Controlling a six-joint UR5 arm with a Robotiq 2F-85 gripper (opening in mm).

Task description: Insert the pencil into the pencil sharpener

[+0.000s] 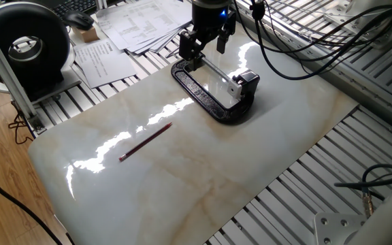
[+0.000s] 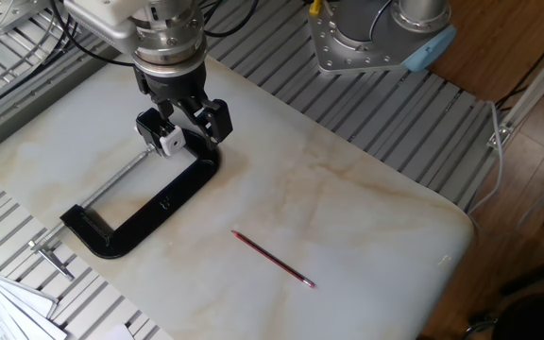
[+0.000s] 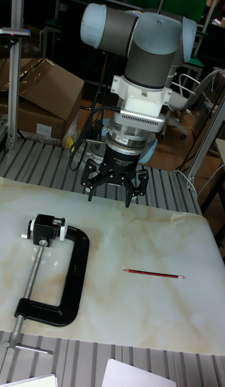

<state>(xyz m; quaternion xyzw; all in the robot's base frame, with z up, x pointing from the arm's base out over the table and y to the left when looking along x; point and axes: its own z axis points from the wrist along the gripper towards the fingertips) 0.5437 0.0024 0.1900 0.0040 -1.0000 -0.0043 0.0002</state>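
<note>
The gripper [image 3: 112,190] hangs above the far side of the table with its jaws spread wide and nothing between them. It touches neither the pencil nor the clamp. The tall fixed view makes this plain: both fingers [image 3: 130,196] are in the air, apart from everything on the slab.

Below and to one side lies the black C-shaped clamp [image 3: 74,271], flat on the table. The pencil sharpener [image 3: 47,228] sits at the clamp's jaw end, white face showing. The pencil [image 3: 153,274] lies flat on the slab, well apart from clamp and sharpener, nothing touching it.

The table [image 1: 250,163] is a glossy pale marble-patterned slab on a slatted metal bench [image 1: 332,156]. Papers [image 1: 138,24] and a round black device [image 1: 26,44] sit beyond one edge. A cardboard box [image 3: 44,93] stands behind in the tall view.

From one fixed view the gripper [image 1: 203,49] seems to sit over the clamp's [image 1: 206,96] screw end; from the other fixed view the gripper [image 2: 189,118] seems right beside the pencil sharpener [image 2: 167,141]. Only the tall view shows its height.
</note>
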